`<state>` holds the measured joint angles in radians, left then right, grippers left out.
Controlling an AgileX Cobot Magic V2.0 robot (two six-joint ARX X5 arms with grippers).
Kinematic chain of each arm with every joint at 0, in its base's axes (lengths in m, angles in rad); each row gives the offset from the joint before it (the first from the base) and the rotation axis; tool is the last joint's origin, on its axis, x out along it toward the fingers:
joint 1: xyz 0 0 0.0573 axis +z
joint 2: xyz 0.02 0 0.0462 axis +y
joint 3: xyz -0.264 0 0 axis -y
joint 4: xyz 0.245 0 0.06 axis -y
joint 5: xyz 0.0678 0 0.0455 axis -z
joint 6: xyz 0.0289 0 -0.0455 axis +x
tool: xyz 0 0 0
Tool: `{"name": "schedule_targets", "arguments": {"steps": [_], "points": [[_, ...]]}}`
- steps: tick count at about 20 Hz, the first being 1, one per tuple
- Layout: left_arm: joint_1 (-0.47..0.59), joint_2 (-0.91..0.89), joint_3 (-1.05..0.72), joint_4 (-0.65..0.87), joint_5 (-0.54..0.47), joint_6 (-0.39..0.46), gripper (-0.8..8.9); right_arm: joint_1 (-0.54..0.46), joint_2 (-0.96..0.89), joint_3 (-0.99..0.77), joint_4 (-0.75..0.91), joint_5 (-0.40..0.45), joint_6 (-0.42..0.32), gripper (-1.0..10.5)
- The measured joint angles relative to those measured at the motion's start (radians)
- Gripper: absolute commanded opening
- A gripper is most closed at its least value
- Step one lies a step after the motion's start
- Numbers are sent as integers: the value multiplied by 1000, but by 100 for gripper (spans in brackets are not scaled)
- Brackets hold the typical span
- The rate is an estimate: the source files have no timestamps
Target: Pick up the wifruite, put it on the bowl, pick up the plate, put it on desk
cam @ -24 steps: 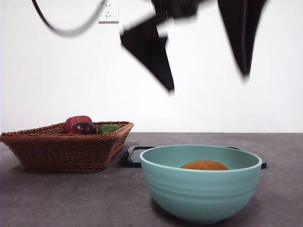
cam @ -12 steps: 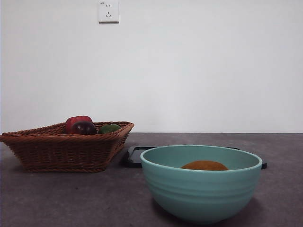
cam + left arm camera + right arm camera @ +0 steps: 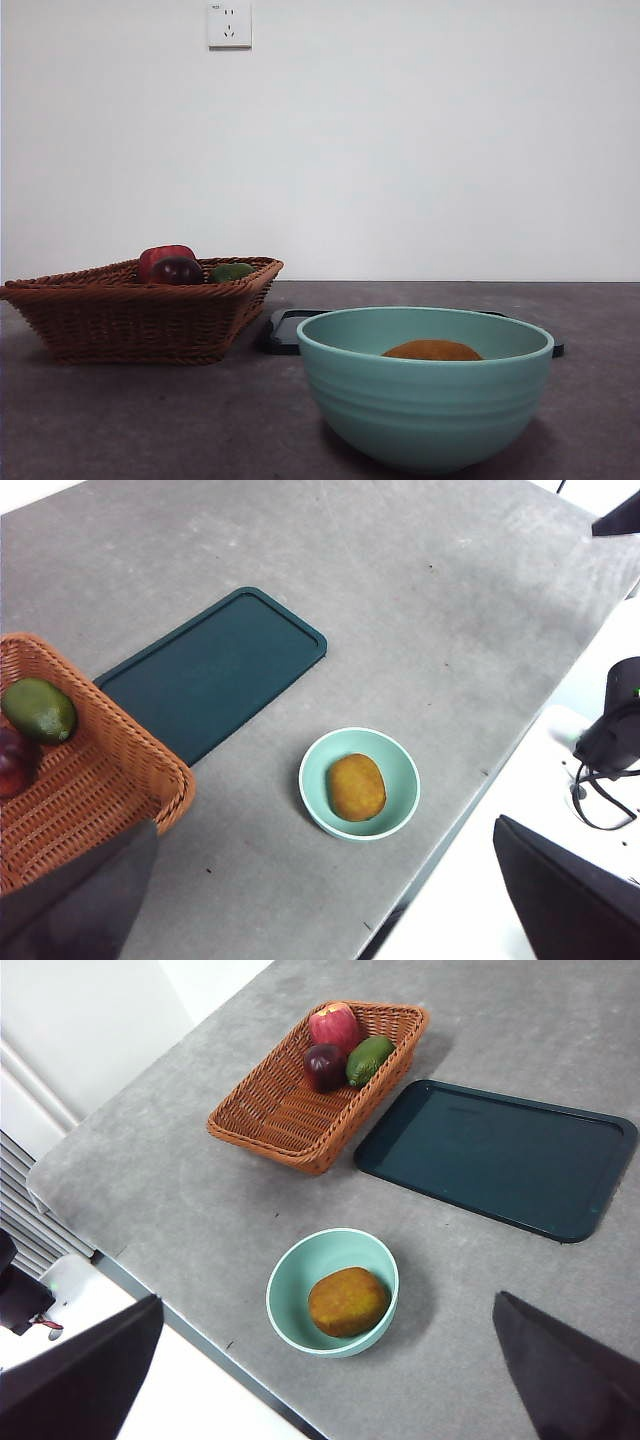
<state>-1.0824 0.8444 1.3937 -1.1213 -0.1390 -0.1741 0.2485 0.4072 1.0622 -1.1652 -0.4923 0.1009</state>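
Observation:
The orange-yellow wifruite (image 3: 432, 350) lies inside the mint-green bowl (image 3: 425, 410) at the front of the desk (image 3: 150, 420). It shows from above in the left wrist view, wifruite (image 3: 356, 787) in bowl (image 3: 406, 770), and in the right wrist view, wifruite (image 3: 347, 1301) in bowl (image 3: 283, 1300). The plate (image 3: 500, 1155), a flat dark green rectangular tray, lies on the desk behind the bowl; its edge (image 3: 285, 332) peeks out in the front view. My left gripper (image 3: 326, 821) and right gripper (image 3: 328, 1297) both hang high above the table, open and empty. Neither shows in the front view.
A brown wicker basket (image 3: 140, 315) stands at the left beside the plate (image 3: 215, 670). It holds a red apple (image 3: 335, 1025), a dark purple-red fruit (image 3: 324, 1063) and a green fruit (image 3: 369, 1059). The table's front edge (image 3: 200, 1330) runs close to the bowl.
One second ago dark gripper jaws hung blurred at the top of the front view; they have risen out of it. The bowl, fruit, plate and basket have not moved.

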Motion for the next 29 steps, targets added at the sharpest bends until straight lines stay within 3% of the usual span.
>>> {"name": "schedule_targets", "arguments": {"steps": [5, 9, 18, 26, 29], "points": [[0, -203, -243, 147, -16, -31, 593, 0, 0, 0, 0, 0, 0, 566], [0, -317, -355, 173, -17, -64, 593, 0, 0, 0, 0, 0, 8, 566], [0, -348, -374, 177, -17, -79, 594, 0, 41, 0, -3, 21, 13, 566], [0, -348, -374, 177, -17, -79, 594, 24, 309, 0, -4, 23, -10, 566], [0, -348, -374, 177, -17, -79, 594, 70, 443, 0, -3, 68, -26, 566]]}}
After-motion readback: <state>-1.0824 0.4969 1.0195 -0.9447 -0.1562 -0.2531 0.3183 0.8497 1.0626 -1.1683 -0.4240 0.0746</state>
